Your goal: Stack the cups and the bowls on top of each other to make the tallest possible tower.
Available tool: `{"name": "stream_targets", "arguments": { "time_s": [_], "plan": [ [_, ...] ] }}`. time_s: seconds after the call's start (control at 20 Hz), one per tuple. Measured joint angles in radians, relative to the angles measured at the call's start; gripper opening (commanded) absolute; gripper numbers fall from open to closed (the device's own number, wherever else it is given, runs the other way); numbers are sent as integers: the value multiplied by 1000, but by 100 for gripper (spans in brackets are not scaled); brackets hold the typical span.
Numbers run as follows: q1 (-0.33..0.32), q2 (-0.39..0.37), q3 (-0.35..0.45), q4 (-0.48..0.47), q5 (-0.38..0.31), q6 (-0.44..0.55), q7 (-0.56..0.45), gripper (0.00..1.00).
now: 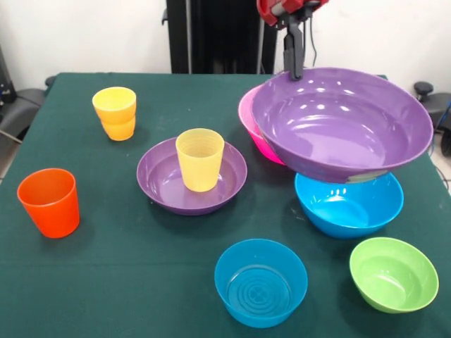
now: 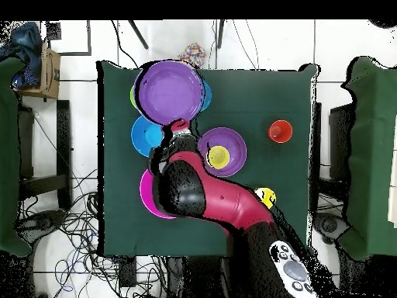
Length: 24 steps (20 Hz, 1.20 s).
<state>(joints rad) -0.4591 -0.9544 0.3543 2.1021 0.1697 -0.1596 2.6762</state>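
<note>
While it hangs tilted in the air above the table, the lifted purple bowl (image 1: 342, 123) (image 2: 169, 91) is held by its far rim, where the gripper (image 1: 293, 69) (image 2: 179, 126) is clamped on the edge, one finger visible coming down inside the wall. The bowl's open side leans toward the front camera. Under and behind it, the pink bowl (image 1: 252, 125) (image 2: 147, 198) shows only as a crescent at its left edge, and the big blue bowl (image 1: 349, 205) (image 2: 145, 136) sits on the cloth just below its front rim.

Left of these, the second purple bowl (image 1: 162, 176) (image 2: 233, 143) rests flat on the table with the pale yellow ribbed cup (image 1: 200, 159) (image 2: 219, 157) standing upright inside it. Two amber-yellow cups (image 1: 115, 113) (image 2: 266, 196) stand nested one in the other toward the far left corner in the front view. The orange cup (image 1: 49, 202) (image 2: 280, 131) stands alone near the left edge, well apart from the rest.

Nearest the front camera, the small blue bowl (image 1: 261, 282) and the small green bowl (image 1: 393, 273) sit upright side by side but apart.

All rests on the green table (image 1: 106, 267) (image 2: 287, 85). In the overhead view the red and black arm (image 2: 217, 202) reaches across the table to the lifted bowl.
</note>
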Motion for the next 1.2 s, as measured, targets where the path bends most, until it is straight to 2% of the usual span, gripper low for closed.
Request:
{"name": "stream_targets", "arguments": {
  "time_s": [0.8, 1.2],
  "plan": [
    [-91, -11, 15, 0, -1, 0, 0, 0],
    [-126, -12, 19, 5, -22, 0, 0, 0]
  ]
}}
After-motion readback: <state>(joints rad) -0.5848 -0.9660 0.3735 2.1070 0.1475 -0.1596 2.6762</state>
